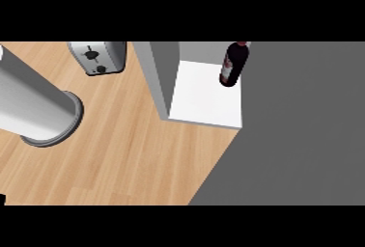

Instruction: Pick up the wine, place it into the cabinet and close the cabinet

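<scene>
**Already inside: wine stands on the cabinet's white floor**

Low at the view's left edge, only a black sliver of what looks like the left hand (2, 199) shows. Whether it is spread, pressed together or curled I cannot tell. Above it a thick grey cylinder (32, 96) slants in from the upper left corner and ends in a wider rim that sits on the wooden counter (128, 159). What this cylinder is I cannot tell. Further right, at the top edge, a silver toaster (100, 57) stands on the counter with its dark knob and lever facing the view. It is well apart from the cylinder and near the cabinet.

The cabinet (160, 72) comes next. Its grey side wall runs down from the top edge, and to the right of that lies the white floor (206, 99) of the open compartment, whose front edge meets the counter. The wine (234, 65), a dark bottle with a reddish label and a dark red cap, stands on that white floor at its far right side, toward the back, with nothing touching it.

Just beside the bottle begins a wide dark grey panel (299, 125). It fills the whole right part of the view and covers the counter's lower right. Whether it is the cabinet's door I cannot tell. The right hand shows nowhere, so its state cannot be told either.
</scene>
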